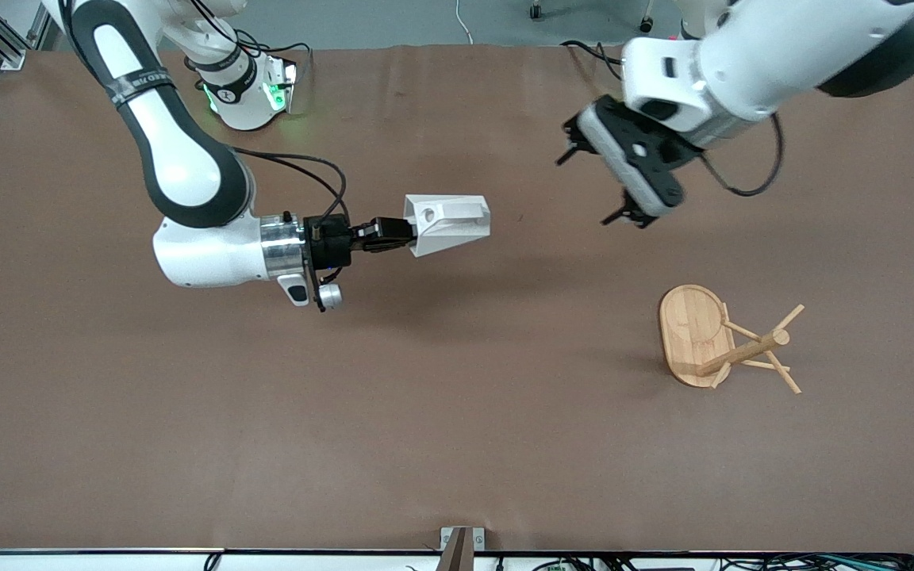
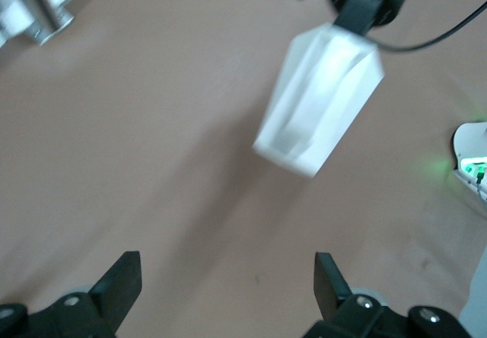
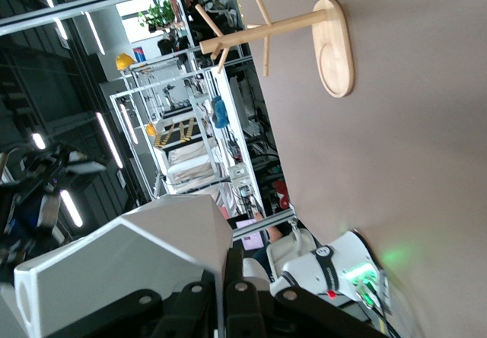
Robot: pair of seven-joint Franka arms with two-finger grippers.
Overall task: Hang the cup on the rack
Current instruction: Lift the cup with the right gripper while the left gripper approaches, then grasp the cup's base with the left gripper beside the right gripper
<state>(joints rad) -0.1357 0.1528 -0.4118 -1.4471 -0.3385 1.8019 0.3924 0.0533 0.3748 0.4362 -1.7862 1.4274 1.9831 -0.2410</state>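
1 cup, white and faceted, held in the air over the middle of the table, lying sideways; right gripper pinches its wide end, likely so the pierced handle tab stays exposed for a peg. 1 rack stands upright toward the left arm's end, well apart from the cup, pegs bare. Left gripper hovers over the table, fingers spread, holding nothing, apparently moving in to take the cup
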